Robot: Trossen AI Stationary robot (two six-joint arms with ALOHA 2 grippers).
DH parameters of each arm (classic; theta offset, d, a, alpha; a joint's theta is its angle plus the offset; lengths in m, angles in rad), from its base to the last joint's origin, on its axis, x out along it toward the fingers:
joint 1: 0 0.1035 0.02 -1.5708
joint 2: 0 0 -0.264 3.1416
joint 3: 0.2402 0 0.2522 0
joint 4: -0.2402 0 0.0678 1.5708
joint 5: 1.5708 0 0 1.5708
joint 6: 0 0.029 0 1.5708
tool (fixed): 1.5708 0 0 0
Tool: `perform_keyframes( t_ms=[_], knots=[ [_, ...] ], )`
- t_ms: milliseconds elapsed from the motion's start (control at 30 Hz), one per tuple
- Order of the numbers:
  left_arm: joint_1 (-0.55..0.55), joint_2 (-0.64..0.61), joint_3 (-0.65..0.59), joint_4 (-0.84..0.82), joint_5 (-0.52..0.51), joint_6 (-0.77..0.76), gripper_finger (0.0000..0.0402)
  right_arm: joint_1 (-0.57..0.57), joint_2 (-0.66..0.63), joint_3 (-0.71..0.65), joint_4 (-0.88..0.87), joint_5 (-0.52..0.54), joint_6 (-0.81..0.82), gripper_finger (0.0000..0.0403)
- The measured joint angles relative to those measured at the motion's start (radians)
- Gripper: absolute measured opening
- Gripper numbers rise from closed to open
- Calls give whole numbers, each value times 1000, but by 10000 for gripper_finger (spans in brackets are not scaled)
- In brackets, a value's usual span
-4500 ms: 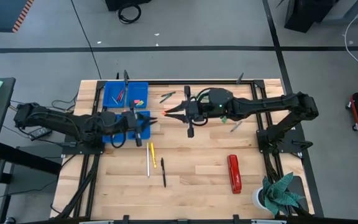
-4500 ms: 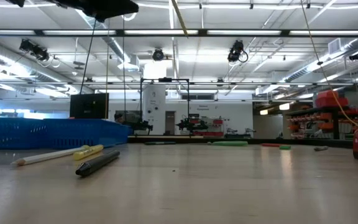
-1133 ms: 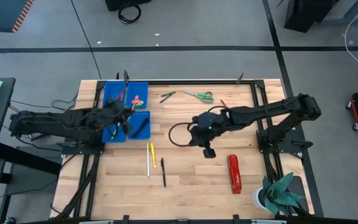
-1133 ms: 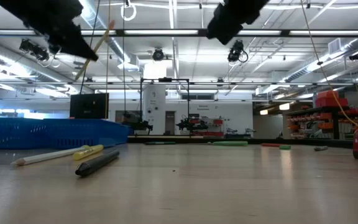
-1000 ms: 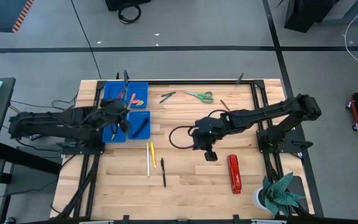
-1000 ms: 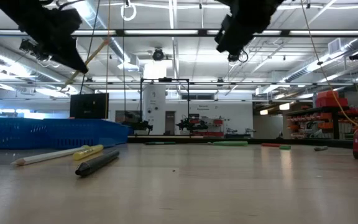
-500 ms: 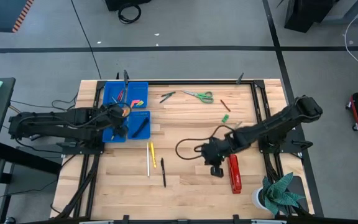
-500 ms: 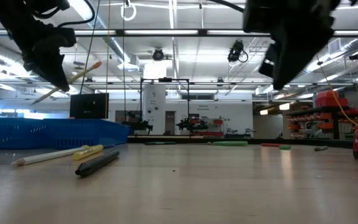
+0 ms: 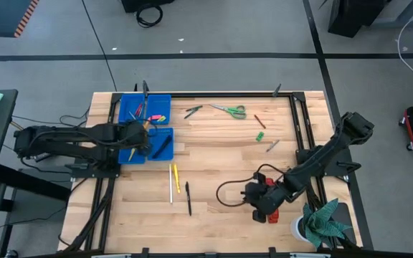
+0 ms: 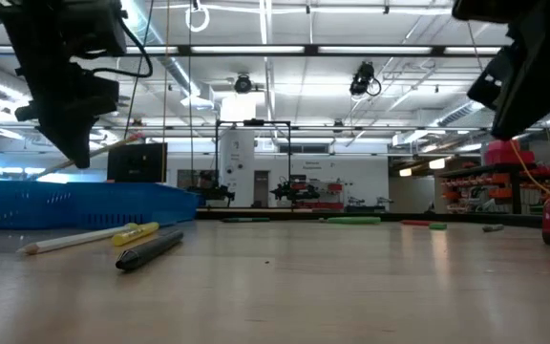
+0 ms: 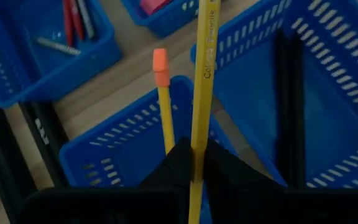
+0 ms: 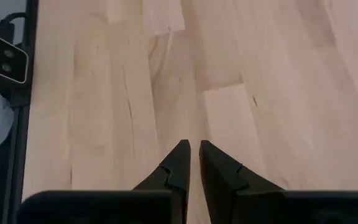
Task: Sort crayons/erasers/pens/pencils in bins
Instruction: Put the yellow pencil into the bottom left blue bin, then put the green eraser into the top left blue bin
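Wooden table (image 9: 221,154), left hand (image 11: 191,152) gripping yellow pencil (image 11: 202,68) over bins (image 11: 328,93)

Pale matt wood table (image 9: 214,165); glossy blue slotted plastic bins (image 11: 328,93); smooth painted yellow pencil (image 11: 202,74)

2 dark jointed arms, looping black cables, tapered black fingers (image 12: 182,158)
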Motion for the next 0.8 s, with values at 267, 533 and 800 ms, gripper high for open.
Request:
perform_keyframes(
  t_ms=[267, 533, 800],
  knots=[
    [-3, 72, -20, -25, 35, -92, 48, 1, 0, 7, 1, 37, -148, 41],
    [-6, 82, -53, -27, 37, -163, 41, 0, 0, 7, 0, 36, -268, 41],
    [-55, 82, -64, -13, 67, -189, 110, -1, 0, 8, -4, 35, -333, 41]
  ],
)
